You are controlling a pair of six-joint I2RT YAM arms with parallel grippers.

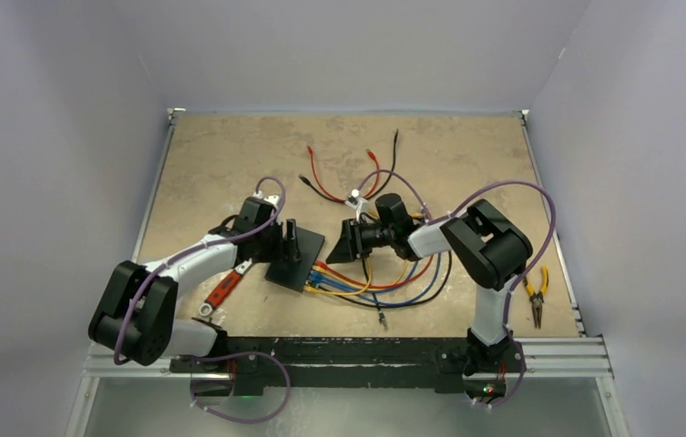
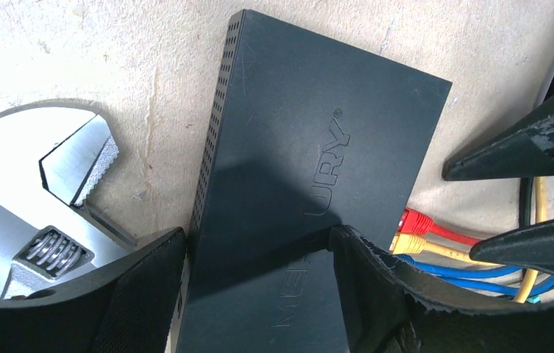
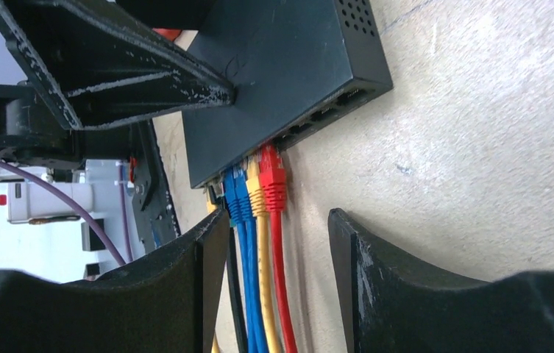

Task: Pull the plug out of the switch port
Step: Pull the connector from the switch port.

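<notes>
The flat black switch (image 1: 295,259) lies left of centre with its socket row facing right. Red (image 3: 274,180), yellow (image 3: 256,193) and blue (image 3: 234,200) plugs sit side by side in the sockets. My left gripper (image 2: 257,234) is open over the switch (image 2: 310,132): one finger stands beside its perforated side edge and the other finger (image 3: 148,73) rests its tip on the top face. My right gripper (image 3: 277,217) is open just behind the plugs, with the red, yellow and blue cables running between its fingers, untouched. Beside the left finger, the blue plugs show at the switch's edge.
The coloured cables (image 1: 384,287) loop across the table to the right and back under my right arm. An adjustable wrench (image 1: 225,287) lies left of the switch, close to my left finger. Yellow-handled pliers (image 1: 536,293) lie at the right edge. Loose red and black leads (image 1: 357,173) lie at the back.
</notes>
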